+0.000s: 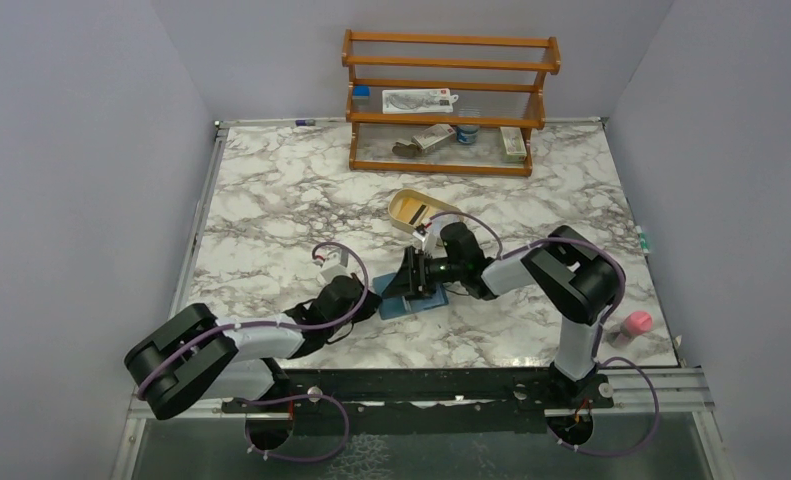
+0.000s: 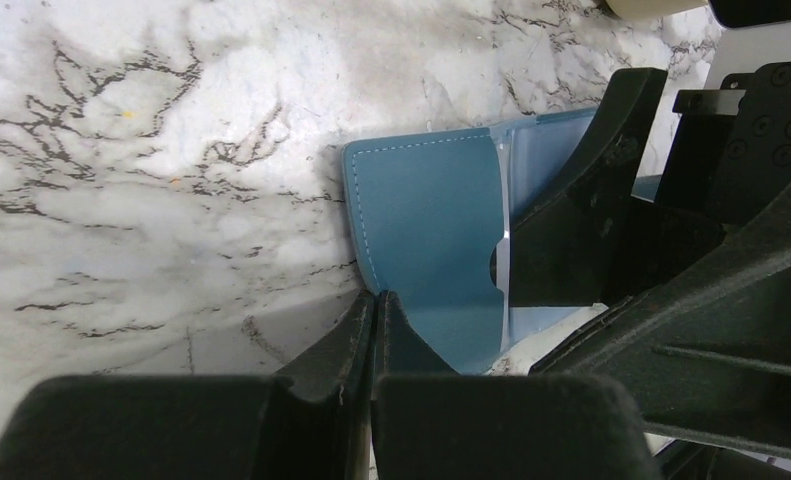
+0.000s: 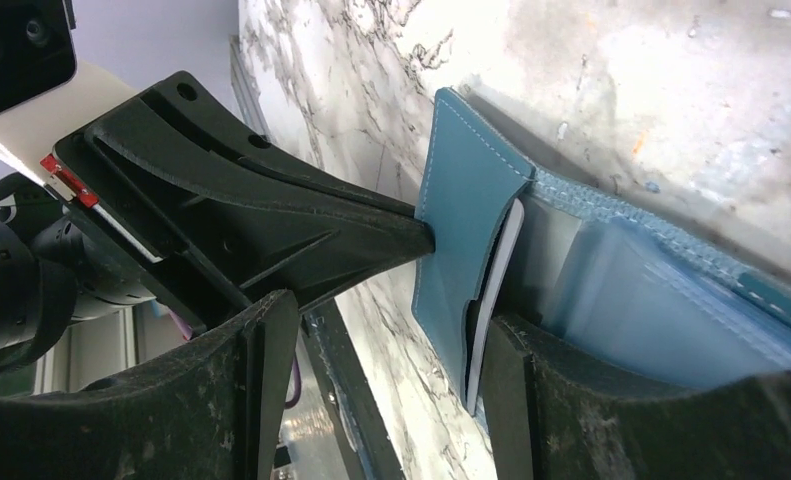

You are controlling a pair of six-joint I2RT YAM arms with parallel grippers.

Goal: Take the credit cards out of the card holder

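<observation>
Card holder (image 2: 426,230) teal-blue, pale stitching; table (image 1: 271,200) white marble, grey veins; tray (image 1: 416,208) tan, yellow inside.

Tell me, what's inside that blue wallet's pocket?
The card holder shows one pale card edge poking from its slot, beside the right gripper's finger. The card's face, and any cards behind, stay hidden.

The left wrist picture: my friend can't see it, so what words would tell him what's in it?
An open teal-blue card holder lies on a marble table, with a thin pale card edge showing in its pocket. The left pincer, fingers together, presses on its near edge, and the right pincer's dark fingers reach in at the card.
</observation>
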